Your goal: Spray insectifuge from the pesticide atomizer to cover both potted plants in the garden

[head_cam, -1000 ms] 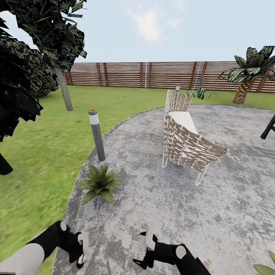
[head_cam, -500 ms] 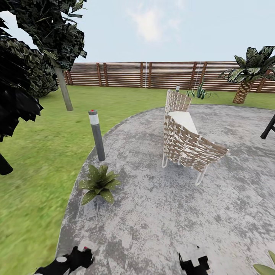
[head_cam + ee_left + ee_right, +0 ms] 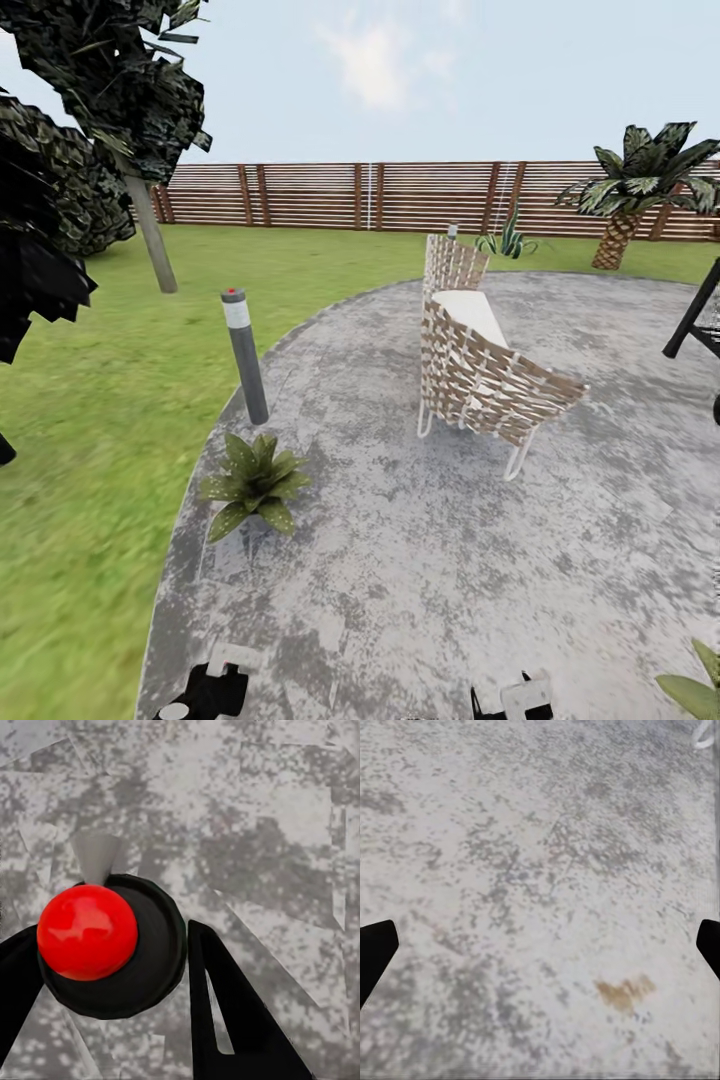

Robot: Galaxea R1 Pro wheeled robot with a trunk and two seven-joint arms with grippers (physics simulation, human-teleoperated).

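Potted plant [image 3: 252, 483]: ahead of your left gripper [image 3: 205, 692], well apart. Right gripper [image 3: 540, 945] fingers spread; left's state unreadable.

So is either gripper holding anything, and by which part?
Right gripper: nothing, open over the patio. Left gripper: a red-topped black round thing sits between its fingers; grip cannot be told.

Head overlooks patio [image 3: 400, 560]; wrists face it closely.
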